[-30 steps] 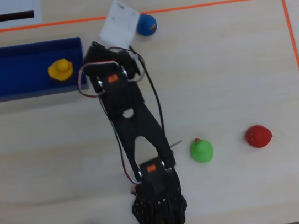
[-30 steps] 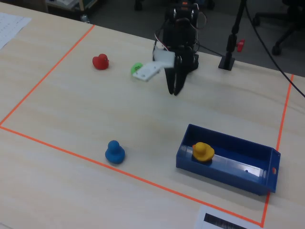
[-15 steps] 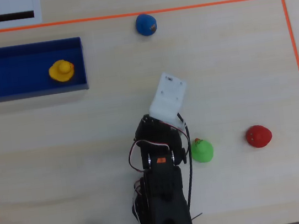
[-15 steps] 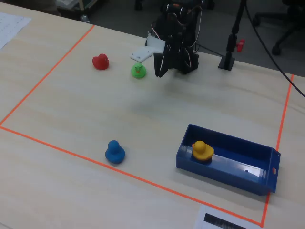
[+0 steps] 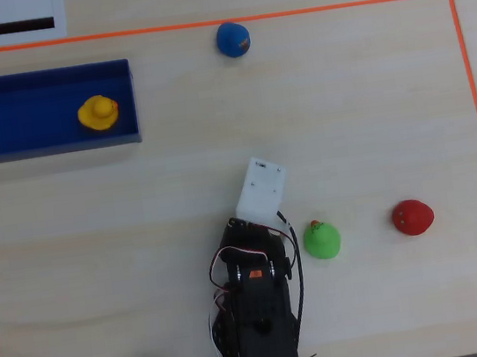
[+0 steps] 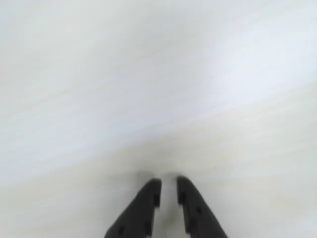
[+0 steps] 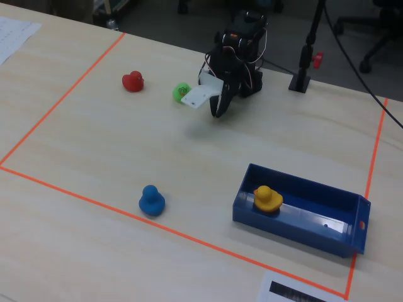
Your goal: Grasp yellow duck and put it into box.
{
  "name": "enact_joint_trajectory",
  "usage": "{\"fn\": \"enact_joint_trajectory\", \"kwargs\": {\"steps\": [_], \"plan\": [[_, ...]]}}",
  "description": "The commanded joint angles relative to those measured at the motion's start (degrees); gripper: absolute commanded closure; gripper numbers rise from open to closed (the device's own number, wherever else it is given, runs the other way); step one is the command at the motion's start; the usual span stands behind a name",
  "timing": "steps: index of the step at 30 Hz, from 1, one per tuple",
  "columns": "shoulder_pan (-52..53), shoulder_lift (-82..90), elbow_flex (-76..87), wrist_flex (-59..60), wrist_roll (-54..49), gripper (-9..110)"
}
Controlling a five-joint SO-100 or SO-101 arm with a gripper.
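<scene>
The yellow duck (image 5: 98,112) sits inside the dark-blue box (image 5: 30,150) at the upper left of the overhead view, toward the box's right end. In the fixed view the duck (image 7: 267,199) is in the left part of the box (image 7: 302,226). My gripper (image 6: 169,182) is far from both, near the arm's base, pointing down at bare table. Its two black fingers stand almost together with only a thin slit between them and nothing held. In the fixed view the gripper (image 7: 218,112) hangs just above the table. In the overhead view the white wrist block (image 5: 261,189) hides it.
A green toy (image 5: 322,239) lies just right of the arm and a red toy (image 5: 413,217) farther right. A blue toy (image 5: 233,39) sits by the far orange tape line (image 5: 199,22). The arm's base (image 5: 256,318) is at the bottom edge.
</scene>
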Motion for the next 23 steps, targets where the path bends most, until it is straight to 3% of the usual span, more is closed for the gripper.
{"fn": "enact_joint_trajectory", "kwargs": {"steps": [1, 23], "plan": [[0.35, -0.18, -0.53, 1.76, -0.88, 101], [0.79, -0.18, -0.53, 1.85, -0.88, 101]]}}
